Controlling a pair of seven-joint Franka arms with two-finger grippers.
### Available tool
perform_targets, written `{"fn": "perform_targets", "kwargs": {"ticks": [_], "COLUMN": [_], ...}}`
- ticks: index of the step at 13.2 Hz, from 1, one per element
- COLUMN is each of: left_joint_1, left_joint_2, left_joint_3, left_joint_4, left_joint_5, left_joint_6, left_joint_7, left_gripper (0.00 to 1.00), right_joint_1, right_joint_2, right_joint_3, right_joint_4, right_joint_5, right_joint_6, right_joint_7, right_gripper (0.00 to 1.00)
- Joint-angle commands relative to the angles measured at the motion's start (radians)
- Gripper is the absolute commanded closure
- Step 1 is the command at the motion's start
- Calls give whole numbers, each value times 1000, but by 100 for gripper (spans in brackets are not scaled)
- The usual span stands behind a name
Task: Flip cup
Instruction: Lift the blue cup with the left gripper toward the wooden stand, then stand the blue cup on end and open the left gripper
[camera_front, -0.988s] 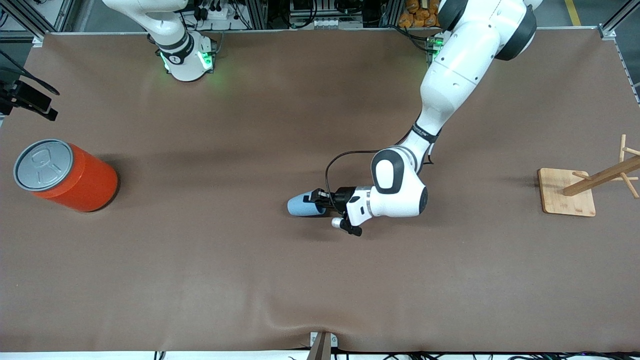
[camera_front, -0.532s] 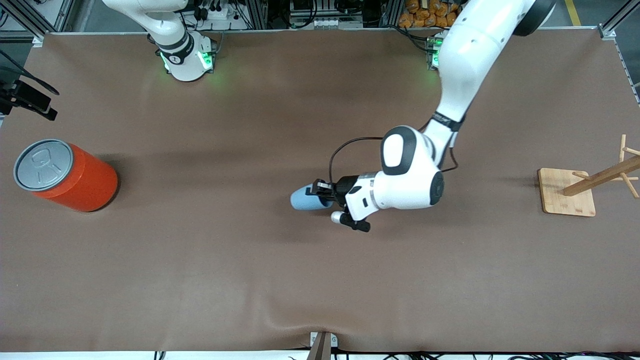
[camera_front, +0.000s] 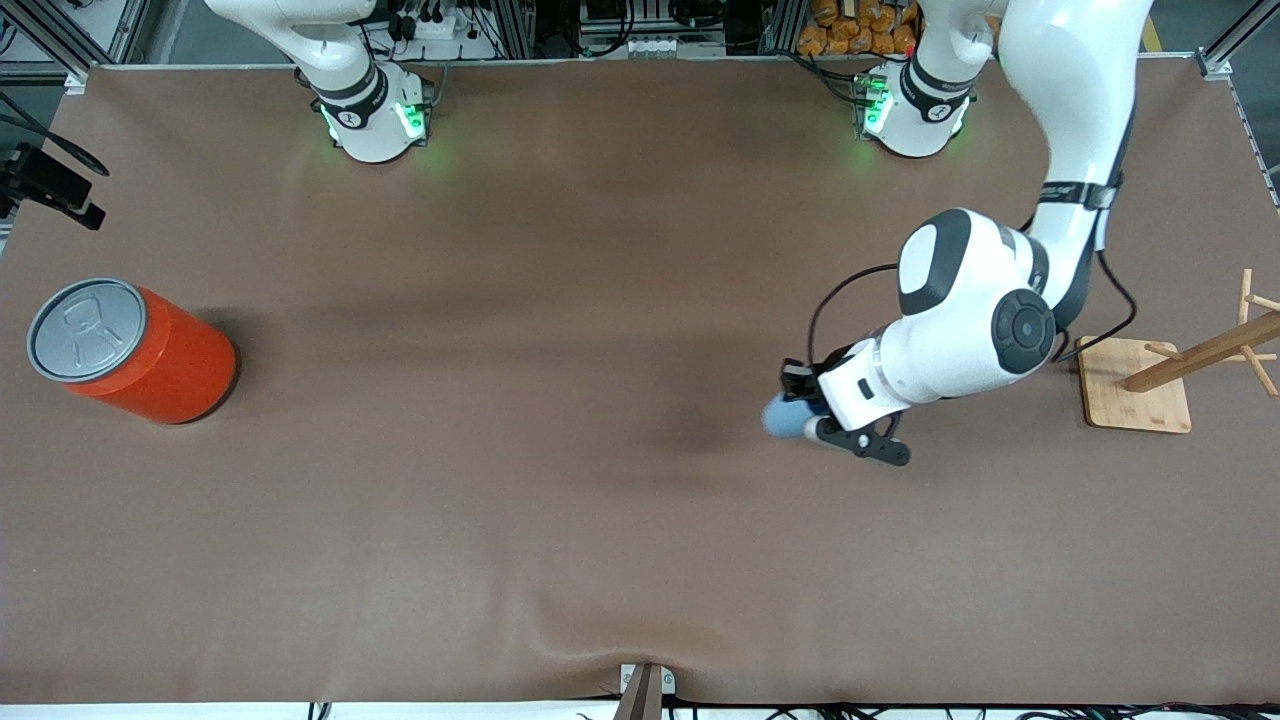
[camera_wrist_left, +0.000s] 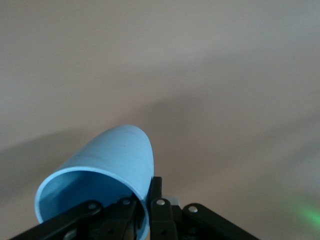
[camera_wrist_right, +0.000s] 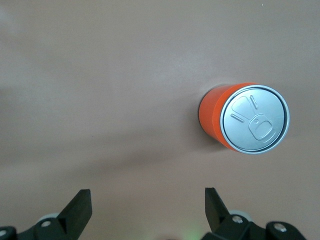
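The light blue cup (camera_front: 781, 418) is held off the table tilted, mouth mostly up, by my left gripper (camera_front: 800, 398), over bare mat near the wooden rack. In the left wrist view the cup (camera_wrist_left: 117, 155) opens toward the camera, and the left gripper (camera_wrist_left: 146, 202) is shut on its rim wall, one finger inside and one outside. My right gripper (camera_wrist_right: 146, 197) is open and empty, high over the mat near the red can, and waits.
A large red can (camera_front: 150, 355) with a grey pull-tab lid stands at the right arm's end of the table; it also shows in the right wrist view (camera_wrist_right: 245, 117). A wooden rack (camera_front: 1200, 350) on a square base (camera_front: 1135, 385) stands at the left arm's end.
My left gripper has carried the cup from the middle of the table toward the left arm's end and the wooden rack. The right gripper has barely moved.
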Motion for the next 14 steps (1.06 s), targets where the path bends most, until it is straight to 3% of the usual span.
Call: {"fn": "perform_targets", "kwargs": {"ticks": [1,3,6,12,14], "left_joint_1": [49,128,201,247,247], "left_joint_2": [-117,-154,-162,-107,-98], "left_joint_3": [-3,-9,-11,-6,-6], "left_joint_4": [-173,-270,-451,-465,-464], "left_joint_5": [201,310,375,427,427], "left_joint_6": [40,92,303,340,316], "left_joint_7": [-64,-65,-36,-39,-39], "left_gripper": [100,100,100,99,91], "right_joint_1": [-16,-32,-42,-29,-25], "right_joint_2": [-22,-26,-26,-16,-14], "right_joint_3": [4,2,-8,1,1], "right_joint_4": [-24,-22,-19,-39,-34], "right_joint_5": [13,13,15,15,16], "right_joint_6": [1,-2,-4,-36,-30], "right_joint_7": [0,-3,-58,-41,-47], "right_gripper": [0,0,0,0,0]}}
